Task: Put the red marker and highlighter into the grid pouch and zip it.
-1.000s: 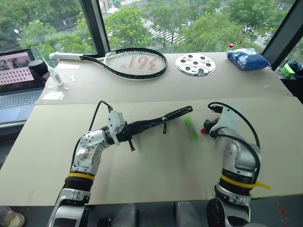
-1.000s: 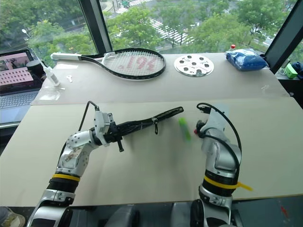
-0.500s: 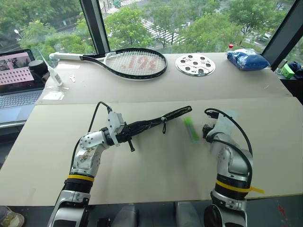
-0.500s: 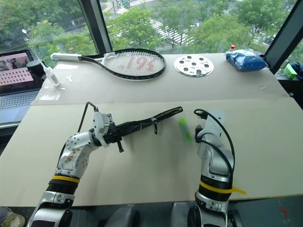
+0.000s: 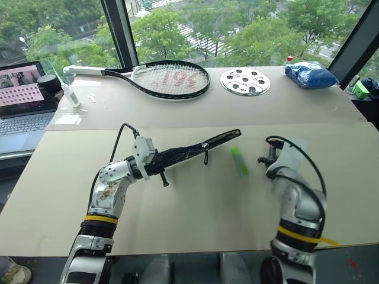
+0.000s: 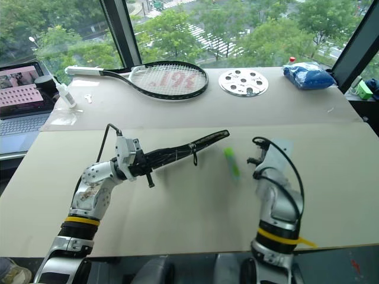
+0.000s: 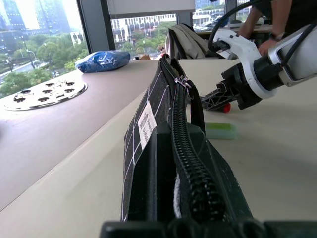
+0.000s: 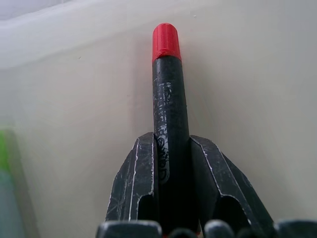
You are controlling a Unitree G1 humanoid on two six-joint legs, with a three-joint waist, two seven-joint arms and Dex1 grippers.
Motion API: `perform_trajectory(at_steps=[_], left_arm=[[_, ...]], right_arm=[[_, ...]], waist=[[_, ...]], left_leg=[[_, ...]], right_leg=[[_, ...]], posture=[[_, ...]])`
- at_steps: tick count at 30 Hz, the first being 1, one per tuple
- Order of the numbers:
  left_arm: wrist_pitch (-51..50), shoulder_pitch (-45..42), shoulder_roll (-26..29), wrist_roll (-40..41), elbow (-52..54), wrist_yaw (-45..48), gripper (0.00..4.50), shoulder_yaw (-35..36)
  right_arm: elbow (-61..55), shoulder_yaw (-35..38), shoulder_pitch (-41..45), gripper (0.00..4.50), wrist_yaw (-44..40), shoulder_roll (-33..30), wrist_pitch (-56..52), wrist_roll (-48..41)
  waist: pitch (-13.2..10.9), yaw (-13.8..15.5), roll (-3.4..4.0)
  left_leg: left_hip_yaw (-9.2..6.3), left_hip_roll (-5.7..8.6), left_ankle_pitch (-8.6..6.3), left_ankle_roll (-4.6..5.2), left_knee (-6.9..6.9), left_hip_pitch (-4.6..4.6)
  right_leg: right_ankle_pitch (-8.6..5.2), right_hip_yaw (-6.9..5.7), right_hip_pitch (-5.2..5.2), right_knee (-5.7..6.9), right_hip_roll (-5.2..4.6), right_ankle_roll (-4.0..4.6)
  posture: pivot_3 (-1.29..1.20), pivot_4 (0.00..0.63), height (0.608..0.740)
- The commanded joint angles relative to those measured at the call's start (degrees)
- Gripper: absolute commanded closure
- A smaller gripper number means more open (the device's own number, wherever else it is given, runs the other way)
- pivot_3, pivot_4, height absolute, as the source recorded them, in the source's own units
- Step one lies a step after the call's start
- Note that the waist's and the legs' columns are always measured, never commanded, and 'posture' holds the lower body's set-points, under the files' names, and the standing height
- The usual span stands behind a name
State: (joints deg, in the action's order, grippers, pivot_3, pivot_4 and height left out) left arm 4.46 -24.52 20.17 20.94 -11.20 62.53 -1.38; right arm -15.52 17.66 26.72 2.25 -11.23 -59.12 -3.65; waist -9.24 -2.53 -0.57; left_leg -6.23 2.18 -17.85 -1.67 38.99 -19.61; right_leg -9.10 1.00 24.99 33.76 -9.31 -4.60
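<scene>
Jaws: my right gripper (image 8: 171, 198) clamped on the red marker (image 8: 169, 124); left gripper (image 5: 155, 168) clamped on the grid pouch (image 5: 195, 149). Marker step in hand; highlighter (image 5: 239, 161) waits on the surface (image 5: 195, 219). Next I need the pouch mouth open, then feed the marker in.

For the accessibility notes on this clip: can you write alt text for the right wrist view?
The right gripper is shut on a slim marker with a dark barrel and red tip, which juts out past its two black fingers over a pale beige tabletop. A blurred light green highlighter lies at the picture's edge.

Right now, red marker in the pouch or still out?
Out. The red marker sits clamped between the right gripper fingers, apart from the grid pouch.
</scene>
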Motion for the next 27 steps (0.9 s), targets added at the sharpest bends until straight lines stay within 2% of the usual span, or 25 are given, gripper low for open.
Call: perform_trajectory(at_steps=[1, 3, 5, 8, 10, 18, 27], left_arm=[[-0.7, -0.8, 0.8, 0.9, 0.5, 1.6, 4.50, -0.3], [-0.4, -0.7, 1.1, 0.5, -0.6, 2.5, 4.50, -0.4], [0.9, -0.5, 1.6, -0.4, -2.3, 3.4, 4.50, -0.6], [2.7, -0.1, 2.1, -1.5, -3.8, 4.5, 4.50, -0.9], [2.9, 0.0, 2.1, -1.5, -3.8, 4.6, 4.50, -1.0], [2.5, -0.2, 2.1, -1.1, -2.5, 4.7, 4.50, -1.3], [1.7, -0.4, 2.2, -0.7, -1.4, 4.7, 4.50, -1.2]], right_arm=[[-6.7, -12.0, 3.0, 3.94, -20.3, -16.2, 17.2, 0.3], [-9.8, -18.8, 0.4, 3.94, -31.2, -26.2, 28.5, 2.4], [-12.5, -21.9, -3.8, 3.94, -41.2, -34.5, 38.5, 1.8], [-12.6, -22.7, -6.9, 3.94, -48.2, -42.0, 46.1, 2.9], [-11.7, -22.5, -7.4, 3.94, -51.1, -45.4, 51.6, 4.1], [-5.2, -21.2, -3.0, 3.94, -53.3, -47.7, 62.6, 6.2], [3.5, -22.0, -2.5, 3.94, -51.7, -49.0, 72.5, 14.4]], waist=[[0.0, -0.2, 0.07], [0.0, -0.5, 0.08], [0.0, -0.8, -0.01], [0.0, -0.9, -0.13], [-0.1, -0.7, -0.22], [-0.2, 0.4, -0.38], [-0.2, 1.1, -0.38]], left_leg=[[0.01, 0.00, 0.00, 0.00, -0.02, -0.01], [0.00, -0.05, -0.05, 0.09, -0.11, 0.03], [-0.01, -0.11, -0.12, 0.22, -0.21, 0.11], [0.00, -0.22, -0.30, 0.49, -0.12, 0.40], [0.11, -0.02, -0.28, 0.45, 0.04, 0.28], [0.15, -0.05, -0.27, 0.44, 0.07, 0.30], [0.16, -0.05, -0.27, 0.42, 0.06, 0.28]], right_leg=[[0.00, 0.00, 0.02, -0.02, 0.01, -0.01], [-0.02, -0.01, 0.03, -0.07, 0.09, -0.02], [-0.07, -0.03, -0.05, -0.21, 0.16, -0.08], [-0.07, -0.15, -0.68, -0.68, 0.25, -0.10], [0.06, -0.08, -0.69, -0.76, -0.05, -0.33], [0.10, -0.05, -0.69, -0.75, -0.01, -0.32], [0.11, -0.05, -0.69, -0.76, -0.01, -0.31]], posture=[[0.00, 0.150, 0.740], [0.00, 0.150, 0.740], [0.00, 0.150, 0.740], [0.00, 0.150, 0.740], [0.00, 0.150, 0.740], [0.00, 0.150, 0.740], [0.00, 0.150, 0.740]])
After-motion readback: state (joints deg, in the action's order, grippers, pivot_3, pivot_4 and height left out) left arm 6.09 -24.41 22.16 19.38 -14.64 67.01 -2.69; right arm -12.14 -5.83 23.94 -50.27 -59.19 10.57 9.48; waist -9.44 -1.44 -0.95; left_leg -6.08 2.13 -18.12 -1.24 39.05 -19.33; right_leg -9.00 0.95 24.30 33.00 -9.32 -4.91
